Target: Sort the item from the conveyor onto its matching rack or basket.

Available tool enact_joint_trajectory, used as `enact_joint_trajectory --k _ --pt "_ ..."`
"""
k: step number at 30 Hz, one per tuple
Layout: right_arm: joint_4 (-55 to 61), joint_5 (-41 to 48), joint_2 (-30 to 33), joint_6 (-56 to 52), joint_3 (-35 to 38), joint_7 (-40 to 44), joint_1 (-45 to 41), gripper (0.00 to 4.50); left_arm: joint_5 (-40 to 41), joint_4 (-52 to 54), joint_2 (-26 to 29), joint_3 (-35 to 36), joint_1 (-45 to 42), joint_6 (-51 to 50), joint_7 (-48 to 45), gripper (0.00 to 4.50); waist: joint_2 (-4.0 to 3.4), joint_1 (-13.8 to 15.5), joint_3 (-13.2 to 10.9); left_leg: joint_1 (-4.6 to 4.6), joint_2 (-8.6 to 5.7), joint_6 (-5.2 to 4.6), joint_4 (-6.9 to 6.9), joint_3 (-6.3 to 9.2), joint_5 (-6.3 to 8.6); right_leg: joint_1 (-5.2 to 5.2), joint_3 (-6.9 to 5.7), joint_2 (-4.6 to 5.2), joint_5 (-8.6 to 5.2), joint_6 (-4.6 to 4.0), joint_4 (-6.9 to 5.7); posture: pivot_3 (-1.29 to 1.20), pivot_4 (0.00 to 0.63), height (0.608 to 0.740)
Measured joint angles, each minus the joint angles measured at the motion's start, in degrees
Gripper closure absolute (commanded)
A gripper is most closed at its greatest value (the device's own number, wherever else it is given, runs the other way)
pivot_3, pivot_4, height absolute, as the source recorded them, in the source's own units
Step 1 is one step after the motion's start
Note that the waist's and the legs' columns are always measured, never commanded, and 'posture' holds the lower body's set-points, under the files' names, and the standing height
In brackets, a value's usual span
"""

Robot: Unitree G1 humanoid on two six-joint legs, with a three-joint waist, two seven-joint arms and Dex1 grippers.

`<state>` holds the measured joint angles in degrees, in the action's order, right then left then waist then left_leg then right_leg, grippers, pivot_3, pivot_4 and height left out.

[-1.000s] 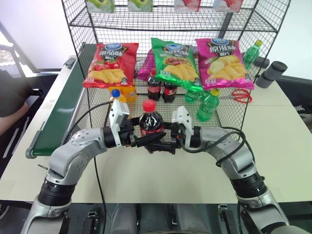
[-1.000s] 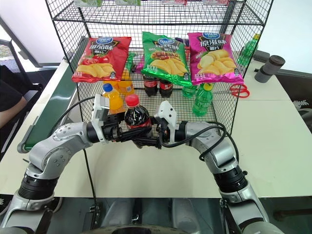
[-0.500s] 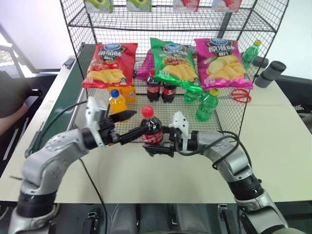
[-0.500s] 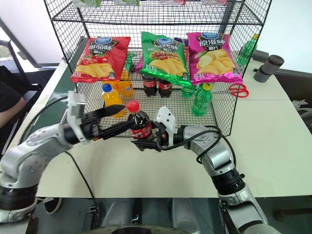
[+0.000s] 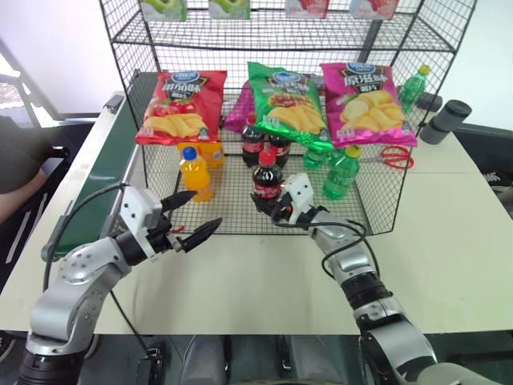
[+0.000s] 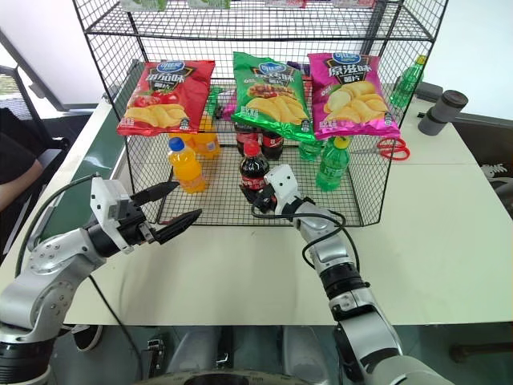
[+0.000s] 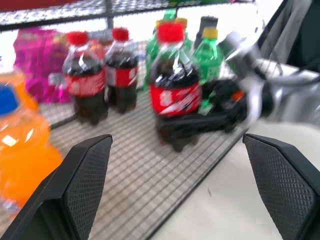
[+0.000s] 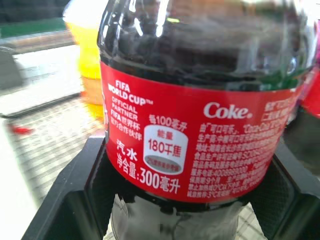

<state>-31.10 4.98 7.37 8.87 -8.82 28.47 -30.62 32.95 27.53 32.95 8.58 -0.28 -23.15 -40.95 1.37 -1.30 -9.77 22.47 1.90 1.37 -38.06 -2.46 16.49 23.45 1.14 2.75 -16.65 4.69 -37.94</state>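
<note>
Right hand [image 5: 272,210] clamped on upright cola bottle [image 5: 266,178] inside rack basket [image 5: 377,228], near two others. Left hand [image 5: 195,215] fingers apart, empty, over counter [image 5: 449,241].

The worktop [image 5: 449,241] has a pale cream surface and is made of two panels; a straight seam runs across it on the right side. A white wall [image 5: 56,48] stands behind the scene at left, and a second white wall area [image 5: 493,48] shows at upper right. Lighting is bright and even, with soft shadows on the worktop. A dark office chair [image 6: 10,84] stands at the far left edge, beside a seated person in dark clothing [image 6: 16,164]. Dark equipment [image 5: 489,140] sits beyond the worktop's right edge. Below the front edge, the floor area [image 6: 449,353] is dark and indistinct.
</note>
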Motion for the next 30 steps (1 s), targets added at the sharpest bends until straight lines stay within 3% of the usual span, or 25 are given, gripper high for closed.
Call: enact_joint_trajectory --k 10,21,22,23,30 --pt "-25.0 -4.2 -4.0 13.2 3.9 -11.1 -9.4 1.55 -1.5 -0.5 -2.0 -1.4 -0.5 1.2 0.1 0.06 -0.02 -1.3 0.0 -0.01 0.01 0.02 0.00 -0.01 -0.01 0.01 0.02 0.04 0.01 0.01 -0.05 0.00 0.150 0.734" --pt "-34.1 -5.3 -5.3 18.2 6.1 -12.7 -13.5 1.55 -2.5 -0.7 -2.6 -2.7 -1.7 1.2 0.3 0.06 -0.02 -1.4 0.0 -0.05 0.02 0.10 0.01 0.00 -0.05 0.00 0.02 0.05 0.01 0.00 -0.13 0.00 0.150 0.734" --pt "-34.2 -5.3 -5.3 18.4 6.3 -12.2 -13.5 0.51 -2.5 -0.8 -2.6 -2.7 -1.7 1.2 0.3 0.00 -0.02 -1.4 0.0 -0.05 0.02 0.10 0.01 0.00 -0.05 0.00 0.02 0.06 0.01 0.00 -0.13 0.00 0.150 0.734" --pt "-34.3 -5.3 -5.3 18.5 6.4 -11.9 -13.5 0.14 -2.5 -0.9 -2.6 -2.7 -1.7 1.2 0.3 0.00 -0.02 -1.4 0.0 -0.05 0.02 0.10 0.01 0.00 -0.05 0.01 0.02 0.06 0.01 0.00 -0.13 0.00 0.150 0.734" --pt "-33.9 -5.4 -5.3 20.8 6.8 -9.6 -13.1 0.06 -2.6 -1.7 -2.6 -2.9 -1.9 1.2 0.3 0.00 -0.02 -1.4 0.0 -0.06 0.03 0.10 0.02 0.00 -0.05 0.00 0.02 0.07 0.01 0.00 -0.13 0.00 0.150 0.734"
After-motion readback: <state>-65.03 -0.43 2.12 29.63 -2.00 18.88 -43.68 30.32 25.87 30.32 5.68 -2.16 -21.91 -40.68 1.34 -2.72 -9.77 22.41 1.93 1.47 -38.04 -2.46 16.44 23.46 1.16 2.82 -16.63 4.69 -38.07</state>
